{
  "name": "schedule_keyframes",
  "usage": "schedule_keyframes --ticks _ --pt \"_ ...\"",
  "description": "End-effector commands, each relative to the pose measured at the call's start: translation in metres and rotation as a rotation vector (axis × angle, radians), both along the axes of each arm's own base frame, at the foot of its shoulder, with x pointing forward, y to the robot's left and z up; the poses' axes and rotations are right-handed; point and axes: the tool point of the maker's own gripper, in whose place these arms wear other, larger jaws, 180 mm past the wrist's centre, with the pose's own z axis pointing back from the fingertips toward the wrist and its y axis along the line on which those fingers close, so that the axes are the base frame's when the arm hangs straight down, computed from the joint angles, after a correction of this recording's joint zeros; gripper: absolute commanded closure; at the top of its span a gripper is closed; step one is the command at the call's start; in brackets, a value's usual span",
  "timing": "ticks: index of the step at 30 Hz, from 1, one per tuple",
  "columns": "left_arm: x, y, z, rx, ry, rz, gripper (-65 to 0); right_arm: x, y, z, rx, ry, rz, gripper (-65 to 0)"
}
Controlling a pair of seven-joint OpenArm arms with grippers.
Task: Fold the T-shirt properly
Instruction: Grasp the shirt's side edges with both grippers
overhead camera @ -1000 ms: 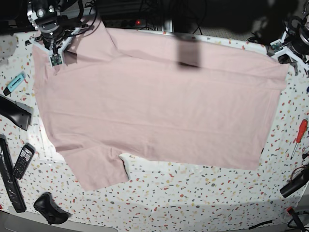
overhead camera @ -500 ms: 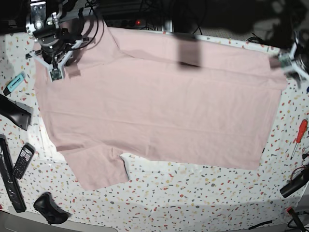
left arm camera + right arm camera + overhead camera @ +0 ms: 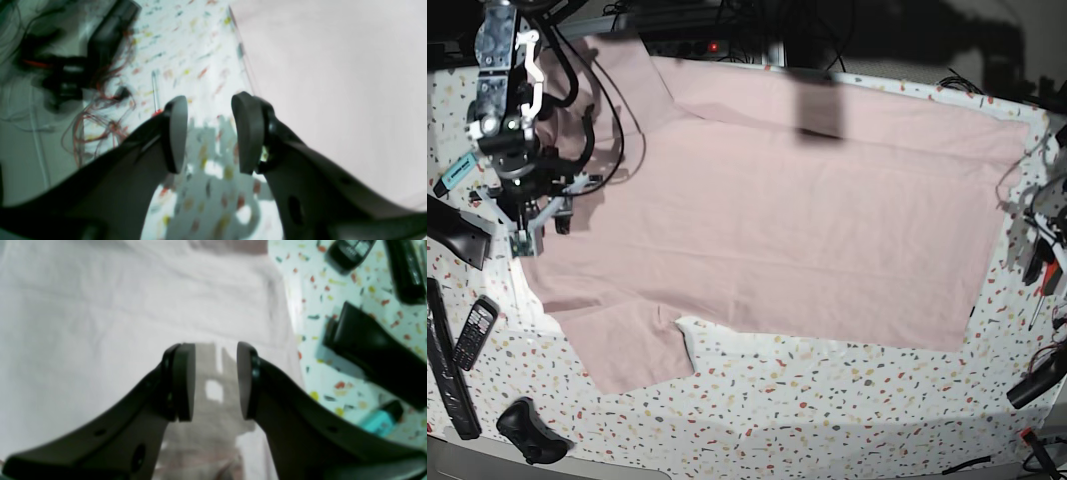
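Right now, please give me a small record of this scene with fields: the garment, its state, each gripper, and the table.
garment: large pale pink cotton T-shirt, plain side up
state: spread flat, not yet folded; one sleeve lies at the near left of the base view
left gripper: open, empty, over bare table beside the shirt's edge
right gripper: open, empty, above the shirt near its edge
table: white speckled tabletop

Workshop: loose wires (image 3: 100, 116); screwdriver (image 3: 1047, 284)
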Motion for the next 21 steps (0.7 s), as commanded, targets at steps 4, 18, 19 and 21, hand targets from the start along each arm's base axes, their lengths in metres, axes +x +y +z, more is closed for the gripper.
schedule_keyframes --ticks 4,18,19,21 --pt "0.048 0.010 0.014 -0.125 -0.074 0.117 -23.5 0.030 -0.013 0.010 0.019 -0.014 -0.039 -20.6" --pt "0.120 -0.007 -0.042 -0.463 -0.032 0.347 -23.5 0.049 -0.010 0.004 0.091 0.028 -0.033 -20.6" --pt "0.120 -0.010 -0.047 -0.477 -0.025 0.354 -23.4 0.048 -0.010 0.003 0.091 0.036 -0.035 -20.6" --pt "0.118 -0.017 -0.055 -0.495 -0.011 0.361 -23.5 0.046 -0.010 0.001 0.090 0.051 -0.037 -20.6"
